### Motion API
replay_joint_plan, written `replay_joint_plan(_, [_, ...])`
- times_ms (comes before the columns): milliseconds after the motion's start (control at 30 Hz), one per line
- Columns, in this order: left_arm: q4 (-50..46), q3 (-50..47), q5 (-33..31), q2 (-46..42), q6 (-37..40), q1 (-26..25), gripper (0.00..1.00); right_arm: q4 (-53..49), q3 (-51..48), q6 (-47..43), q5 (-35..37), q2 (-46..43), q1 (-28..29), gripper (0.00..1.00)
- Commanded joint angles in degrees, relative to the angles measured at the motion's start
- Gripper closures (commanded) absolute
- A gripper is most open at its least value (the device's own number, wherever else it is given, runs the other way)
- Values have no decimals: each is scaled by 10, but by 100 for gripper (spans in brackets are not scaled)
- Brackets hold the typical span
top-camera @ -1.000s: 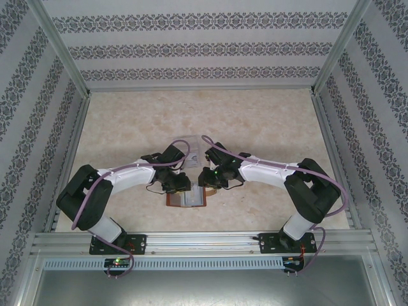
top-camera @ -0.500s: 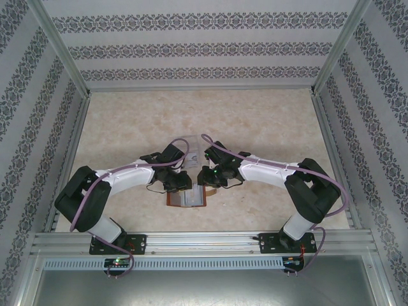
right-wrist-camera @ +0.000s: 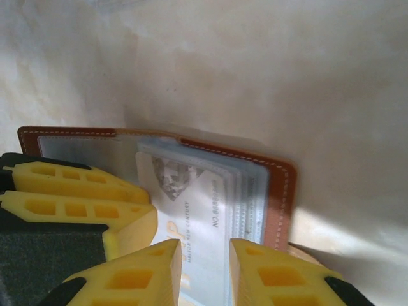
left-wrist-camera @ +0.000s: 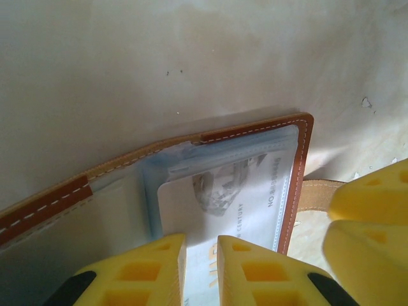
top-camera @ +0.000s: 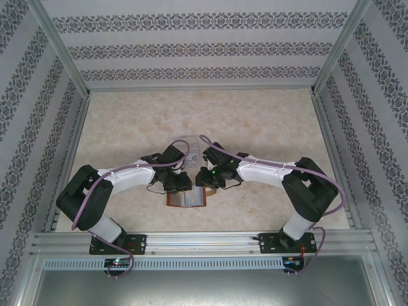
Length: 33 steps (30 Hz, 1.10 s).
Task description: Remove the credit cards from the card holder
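Note:
The reddish-brown card holder (top-camera: 187,200) lies open on the table between both arms. Its stitched leather rim (left-wrist-camera: 255,131) frames grey-blue clear pockets. A pale credit card (left-wrist-camera: 223,204) with grey print sits in the top pocket, one corner showing past the pocket's edge. My left gripper (left-wrist-camera: 201,245) hovers over that card, its jaws a narrow gap apart with flat card showing through. My right gripper (right-wrist-camera: 205,261) stands over the same credit card (right-wrist-camera: 191,204) and pocket stack, jaws somewhat wider, nothing pinched. The left fingers (right-wrist-camera: 70,191) sit just beside it. Other cards are hidden in the pockets.
A clear plastic tray (top-camera: 189,148) lies just beyond the two grippers (top-camera: 180,187) (top-camera: 207,180). The holder's tan strap tab (left-wrist-camera: 315,194) sticks out on the right side. Patterned walls and metal rails (top-camera: 191,239) enclose the marbled table.
My left jaws have narrowed a little over the card. Both arms have barely shifted; the card holder lies where it was.

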Motion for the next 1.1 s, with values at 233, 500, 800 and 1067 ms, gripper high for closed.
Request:
replay_joint_plan(233, [-5,2,-3,5,2,6,80,45,0,25,-26,31,7,72])
replay_joint_plan(500, [-11,2,-6,4,6,6,80,33,-6,21,-12,47,6,72])
replay_joint_plan(800, [-58,12,-44,2,28,6,79,0,-12,7,15,36,0,72])
replay_joint_plan(1067, [-56,16,-36,-9,26,6,76,-9,-5,3,17,26,0,71])
